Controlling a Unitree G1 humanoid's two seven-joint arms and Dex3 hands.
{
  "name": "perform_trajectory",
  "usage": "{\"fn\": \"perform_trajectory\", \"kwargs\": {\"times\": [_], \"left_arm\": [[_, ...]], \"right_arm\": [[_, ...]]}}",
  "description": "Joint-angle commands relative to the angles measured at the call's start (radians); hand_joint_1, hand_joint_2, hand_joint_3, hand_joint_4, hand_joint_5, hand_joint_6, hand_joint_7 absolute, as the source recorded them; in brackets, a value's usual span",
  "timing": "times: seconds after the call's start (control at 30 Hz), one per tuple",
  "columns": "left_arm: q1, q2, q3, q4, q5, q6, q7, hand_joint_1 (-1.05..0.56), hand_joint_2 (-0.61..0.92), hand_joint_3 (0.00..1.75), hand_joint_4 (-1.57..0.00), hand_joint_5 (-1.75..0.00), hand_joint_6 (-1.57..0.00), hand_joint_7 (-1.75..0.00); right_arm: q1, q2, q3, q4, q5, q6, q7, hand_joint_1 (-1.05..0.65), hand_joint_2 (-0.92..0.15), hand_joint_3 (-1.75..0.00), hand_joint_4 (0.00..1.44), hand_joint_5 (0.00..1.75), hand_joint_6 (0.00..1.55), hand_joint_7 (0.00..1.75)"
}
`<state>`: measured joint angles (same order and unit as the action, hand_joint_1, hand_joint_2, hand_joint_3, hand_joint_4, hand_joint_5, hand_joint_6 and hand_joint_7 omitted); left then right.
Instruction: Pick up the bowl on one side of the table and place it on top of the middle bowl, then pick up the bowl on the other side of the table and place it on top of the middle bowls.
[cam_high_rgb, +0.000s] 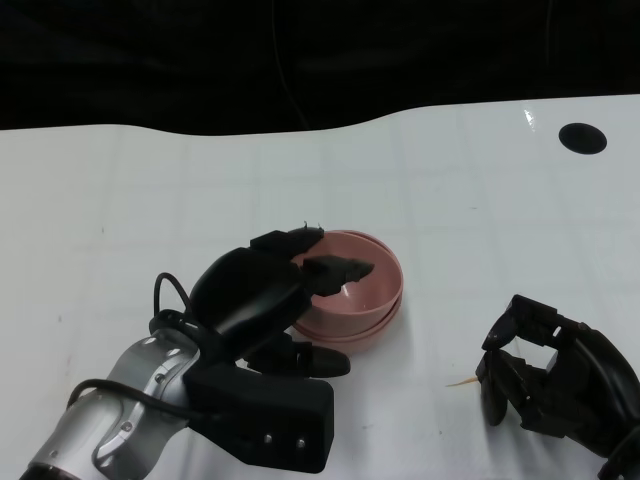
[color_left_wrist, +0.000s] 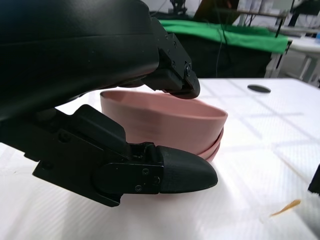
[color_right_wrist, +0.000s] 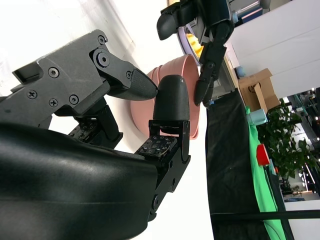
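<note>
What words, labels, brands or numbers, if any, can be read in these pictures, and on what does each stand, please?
None can be read in any view.
The pink bowls, the left hand, the right hand and the white table carry no visible print.
The cardboard box in the right wrist view shows no legible marking.

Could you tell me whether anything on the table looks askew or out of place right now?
The bowls are stacked a little unevenly, the top rim sitting tilted above the lower ones. A small yellowish sliver lies loose on the table near the right robot hand.
</note>
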<state>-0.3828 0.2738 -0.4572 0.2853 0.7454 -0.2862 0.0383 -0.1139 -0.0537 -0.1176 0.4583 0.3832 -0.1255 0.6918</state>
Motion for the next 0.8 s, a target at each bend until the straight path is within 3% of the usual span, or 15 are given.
{"fn": "perform_trajectory", "kwargs": {"times": [0.03, 0.2, 0.33, 0.5, 0.7, 0.8], "left_arm": [[0.025, 0.024, 0.049, -0.046, -0.035, -0.040, 0.051, -0.89, 0.92, 0.52, -0.14, 0.00, -0.39, 0.00], [0.072, 0.013, 0.134, -0.120, -0.147, -0.124, 0.095, -0.88, 0.92, 0.53, -0.19, -0.03, -0.43, -0.03], [0.132, 0.010, 0.197, -0.216, -0.281, -0.133, 0.037, -0.82, 0.92, 0.49, -0.31, -0.08, -0.51, -0.05], [0.255, 0.019, 0.277, -0.367, -0.562, -0.087, -0.115, -0.51, 0.92, 0.25, -0.55, -0.16, -0.64, -0.06], [0.395, -0.009, 0.376, -0.478, -0.981, 0.017, -0.291, -0.23, 0.92, 0.26, -0.75, -0.27, -0.78, -0.10], [0.447, -0.015, 0.423, -0.514, -1.133, 0.089, -0.349, -0.12, 0.72, 0.66, -0.64, -0.78, -0.90, -0.09]], "right_arm": [[0.001, -0.014, -0.018, 0.003, 0.013, 0.001, 0.005, -0.19, -0.55, -1.03, 0.91, 1.75, 0.83, 1.47], [-0.002, -0.016, -0.020, 0.010, 0.015, 0.002, 0.012, -0.18, -0.56, -1.01, 0.91, 1.75, 0.82, 1.47], [-0.004, -0.019, -0.022, 0.009, 0.017, 0.013, 0.015, -0.18, -0.57, -1.01, 0.90, 1.75, 0.81, 1.47], [-0.003, -0.018, -0.027, 0.003, 0.019, 0.023, 0.016, -0.17, -0.57, -1.02, 0.91, 1.75, 0.82, 1.48], [0.001, -0.022, -0.031, -0.005, 0.018, 0.029, 0.014, -0.16, -0.56, -1.03, 0.91, 1.75, 0.82, 1.48], [-0.004, -0.024, -0.033, 0.006, 0.019, 0.018, 0.024, -0.15, -0.57, -1.04, 0.91, 1.75, 0.81, 1.48]]}}
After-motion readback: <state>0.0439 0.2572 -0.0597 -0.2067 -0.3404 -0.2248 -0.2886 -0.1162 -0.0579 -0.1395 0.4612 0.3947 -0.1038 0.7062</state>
